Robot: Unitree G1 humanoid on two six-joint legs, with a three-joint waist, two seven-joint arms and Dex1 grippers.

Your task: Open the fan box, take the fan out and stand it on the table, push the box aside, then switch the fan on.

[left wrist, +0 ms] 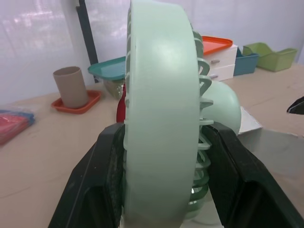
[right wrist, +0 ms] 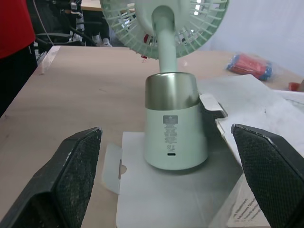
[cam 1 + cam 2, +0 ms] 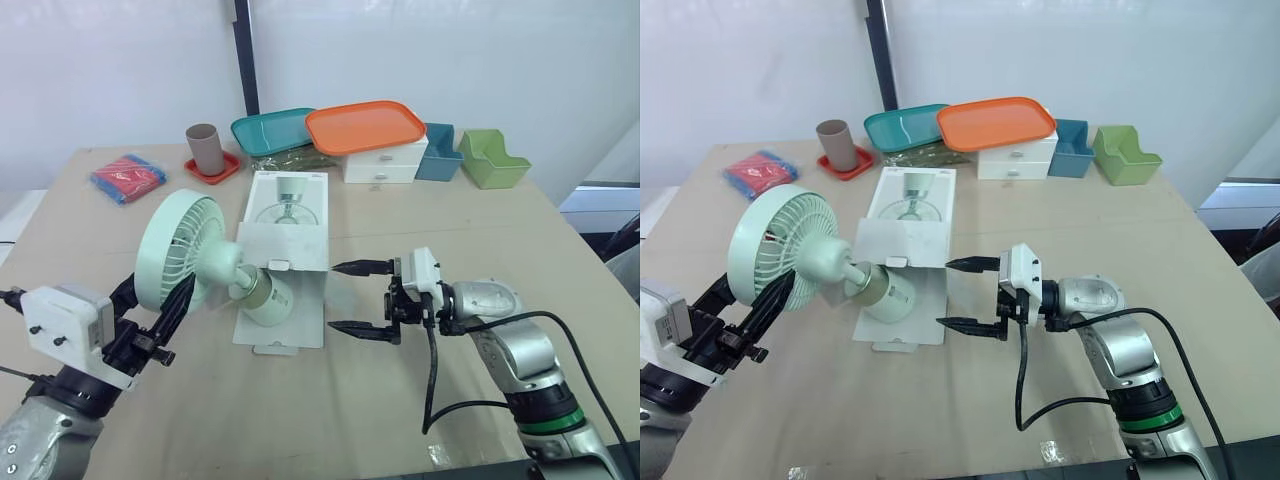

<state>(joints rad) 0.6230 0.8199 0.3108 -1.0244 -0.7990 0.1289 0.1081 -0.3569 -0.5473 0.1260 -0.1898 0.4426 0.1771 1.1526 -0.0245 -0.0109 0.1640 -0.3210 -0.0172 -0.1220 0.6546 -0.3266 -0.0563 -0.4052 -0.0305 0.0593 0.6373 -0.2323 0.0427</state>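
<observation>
Along far edge of desk (image 3: 300,420): red-and-blue packet (image 3: 128,177) at left; brown cup (image 3: 205,148) upright on red coaster (image 3: 213,170); teal tray (image 3: 270,130); orange tray (image 3: 365,126) atop white drawer unit (image 3: 385,163); blue bin (image 3: 438,153), then green bin (image 3: 492,158), at right.

Fan (image 3: 182,248): mint green, gold band above pale base. Box (image 3: 298,243): white. Orange tray (image 3: 365,127); teal tray (image 3: 270,130); green bin (image 3: 492,158); blue bin (image 3: 438,153).

Smooth plastic fan (image 3: 183,250), matt cardboard box (image 3: 292,238)
</observation>
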